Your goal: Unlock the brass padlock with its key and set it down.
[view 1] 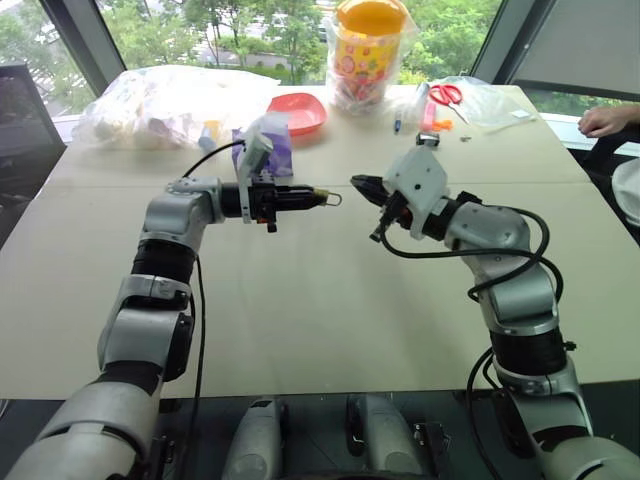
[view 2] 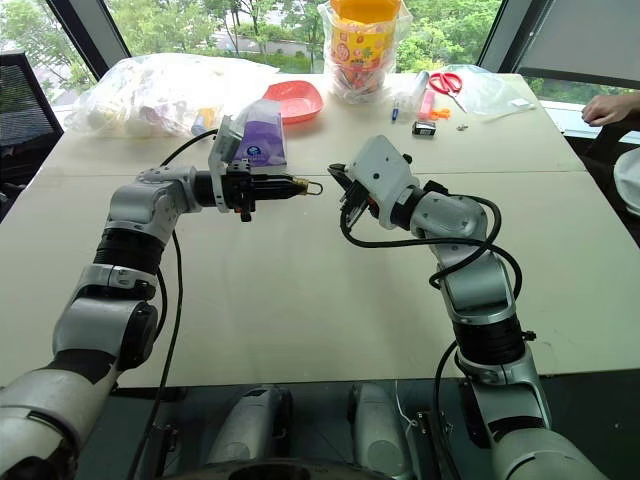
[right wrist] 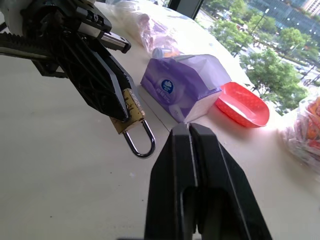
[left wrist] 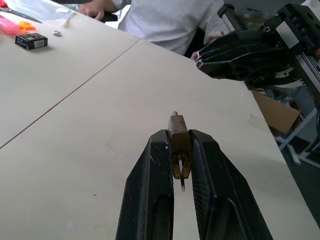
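My left gripper (view 1: 312, 198) is shut on the brass padlock (view 1: 323, 198), held level above the table. Its silvery shackle (right wrist: 140, 142) points toward my right gripper and looks closed. In the left wrist view the padlock (left wrist: 179, 142) sits wedged between the two fingers. A thin silvery sliver (left wrist: 181, 175) juts from its near end; I cannot tell whether that is the key. My right gripper (view 1: 358, 183) hovers a short gap from the shackle. Its fingers (right wrist: 175, 150) are pressed together with nothing visible between them.
Behind the grippers lie a purple tissue pack (view 1: 270, 140), a red dish (view 1: 297, 112), plastic bags (view 1: 165, 105) and a clear jar with an orange lid (view 1: 366, 45). Red scissors (view 1: 447, 95) and a small black object (view 1: 428, 139) lie far right. A person's hand (view 1: 605, 120) rests at the right edge.
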Controlling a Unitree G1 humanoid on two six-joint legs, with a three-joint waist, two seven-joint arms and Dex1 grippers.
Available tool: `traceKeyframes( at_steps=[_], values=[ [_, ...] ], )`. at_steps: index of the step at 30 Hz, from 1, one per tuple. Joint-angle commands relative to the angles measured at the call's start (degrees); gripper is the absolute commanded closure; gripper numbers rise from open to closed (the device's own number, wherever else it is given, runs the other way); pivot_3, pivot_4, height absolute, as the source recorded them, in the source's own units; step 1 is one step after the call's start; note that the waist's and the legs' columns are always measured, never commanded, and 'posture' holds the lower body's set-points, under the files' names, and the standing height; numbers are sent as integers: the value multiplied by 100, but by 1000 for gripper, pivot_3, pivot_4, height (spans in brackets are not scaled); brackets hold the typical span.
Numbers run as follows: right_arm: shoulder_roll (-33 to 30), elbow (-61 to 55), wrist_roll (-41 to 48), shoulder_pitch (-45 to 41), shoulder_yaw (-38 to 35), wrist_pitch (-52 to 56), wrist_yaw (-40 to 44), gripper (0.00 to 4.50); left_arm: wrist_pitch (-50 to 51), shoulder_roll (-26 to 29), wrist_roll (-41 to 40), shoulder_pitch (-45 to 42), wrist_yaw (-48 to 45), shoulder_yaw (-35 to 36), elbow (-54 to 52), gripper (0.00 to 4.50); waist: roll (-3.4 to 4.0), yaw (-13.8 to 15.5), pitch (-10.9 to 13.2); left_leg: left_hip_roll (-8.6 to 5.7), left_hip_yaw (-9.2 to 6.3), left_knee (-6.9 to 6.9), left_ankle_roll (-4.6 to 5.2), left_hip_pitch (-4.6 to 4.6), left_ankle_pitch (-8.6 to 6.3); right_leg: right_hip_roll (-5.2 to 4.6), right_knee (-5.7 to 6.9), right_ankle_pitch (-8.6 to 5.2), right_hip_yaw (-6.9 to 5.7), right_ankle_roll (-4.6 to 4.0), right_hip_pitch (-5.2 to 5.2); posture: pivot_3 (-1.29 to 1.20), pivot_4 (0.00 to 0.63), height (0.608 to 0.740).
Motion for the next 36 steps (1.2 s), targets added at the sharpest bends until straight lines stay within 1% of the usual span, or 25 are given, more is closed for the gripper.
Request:
traceKeyframes(
  at_steps=[1,10,15,19,28,36],
  values=[
    [-53,-374,261,-22,51,267,-7,4382,26,-1,-122,-56,-5,42,-247,4500,0,-2,0,0,0,0,0,0,0,0,0,0,0,0,0,0,150,740],
    [-202,-376,389,24,288,284,-72,4382,355,20,-334,94,-93,17,-785,4500,0,-6,0,0,0,0,0,0,0,0,-2,0,0,0,0,0,150,740],
    [-215,-189,386,-21,385,165,-120,4382,614,160,-455,320,-308,-132,-1320,4500,0,-16,0,0,0,0,0,0,0,1,-2,0,0,0,0,0,150,740],
    [-286,-108,400,-10,440,142,-68,4382,696,244,-532,404,-301,-113,-1505,4500,0,-8,0,0,0,0,0,0,0,1,-2,0,0,0,0,0,150,740],
    [-507,-257,657,178,638,219,253,4382,655,252,-648,309,-112,-5,-1429,4500,0,-4,0,-1,0,0,0,-1,0,0,-5,-1,0,0,0,0,150,740],
    [-680,-438,781,363,611,341,246,4382,354,58,-530,137,23,-9,-944,4500,0,6,0,-1,0,0,0,-1,0,0,-6,-1,0,0,0,0,150,740]
  ],
)
